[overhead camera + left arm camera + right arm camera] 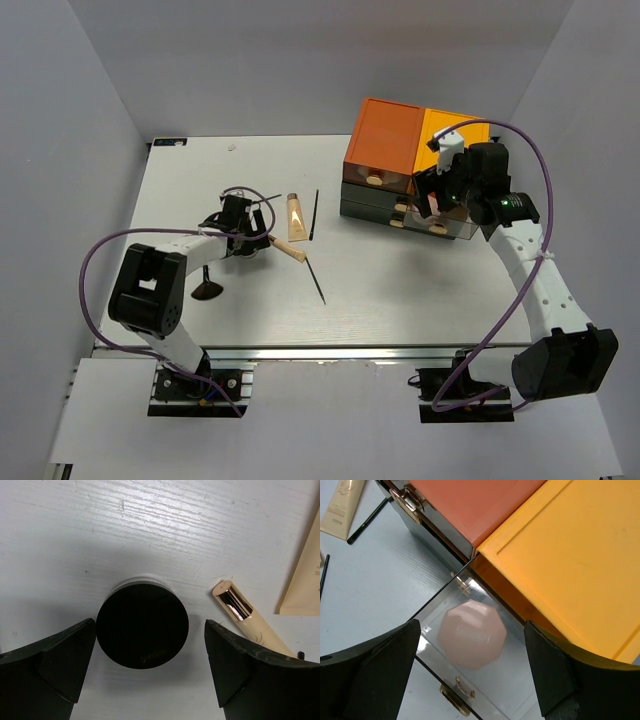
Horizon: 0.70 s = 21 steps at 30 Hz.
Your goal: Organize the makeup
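The left end effector (pixel 240 228) hangs spread wide and empty, its fingers either side of the round black compact (pixel 142 630) on the surface (pixel 165 525), near the tan stick (pixel 240 612) and beige tube (pixel 305 580). The step looks like a pickup that calls for lowering and closing squarely. The right end effector (pixel 435 198), equally wide and empty, hangs over the pinkish sponge (pixel 472 635) in the drawer box's open clear drawer (pixel 512 680). In the top view the left wrist hides the compact, and the left fingers are close to the table top, the right ones well above it.
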### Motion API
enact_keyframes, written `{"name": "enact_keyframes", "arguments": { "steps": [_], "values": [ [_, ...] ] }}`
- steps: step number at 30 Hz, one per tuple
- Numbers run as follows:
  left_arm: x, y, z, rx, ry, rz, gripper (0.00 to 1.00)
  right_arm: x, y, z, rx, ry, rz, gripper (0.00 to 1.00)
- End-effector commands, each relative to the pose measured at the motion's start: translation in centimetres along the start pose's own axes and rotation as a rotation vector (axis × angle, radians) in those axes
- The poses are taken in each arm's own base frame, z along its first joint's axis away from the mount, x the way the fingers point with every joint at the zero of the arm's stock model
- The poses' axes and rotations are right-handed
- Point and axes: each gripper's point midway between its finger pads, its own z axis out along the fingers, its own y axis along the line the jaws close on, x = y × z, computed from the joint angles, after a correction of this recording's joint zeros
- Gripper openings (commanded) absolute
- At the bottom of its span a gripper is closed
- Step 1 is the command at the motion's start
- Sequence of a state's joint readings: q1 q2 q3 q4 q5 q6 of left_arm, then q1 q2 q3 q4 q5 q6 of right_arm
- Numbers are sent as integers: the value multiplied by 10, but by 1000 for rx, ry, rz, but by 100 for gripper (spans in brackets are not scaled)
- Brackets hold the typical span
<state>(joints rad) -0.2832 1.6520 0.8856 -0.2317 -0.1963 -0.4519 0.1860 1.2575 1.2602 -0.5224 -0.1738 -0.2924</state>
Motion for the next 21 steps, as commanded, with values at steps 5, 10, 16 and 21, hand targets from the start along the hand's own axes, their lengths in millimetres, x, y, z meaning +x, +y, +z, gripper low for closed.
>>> {"name": "enact_keyframes", "arguments": {
  "steps": [5, 10, 16, 21],
  "values": [
    [-18, -9, 4, 24, -29, -2, 98, -42, -4, -17, 5, -178, -46, 89],
    [-12, -6, 10, 3, -8, 8, 88, -56, -4, -30, 12, -254, -39, 89],
    [-21, -7, 7, -3, -28, 6, 25, -64, -4, -38, 15, -295, -29, 89],
    [-62, -50, -41, 196, -134, -36, 2, -80, -11, -58, 31, -393, -25, 74]
  ]
}}
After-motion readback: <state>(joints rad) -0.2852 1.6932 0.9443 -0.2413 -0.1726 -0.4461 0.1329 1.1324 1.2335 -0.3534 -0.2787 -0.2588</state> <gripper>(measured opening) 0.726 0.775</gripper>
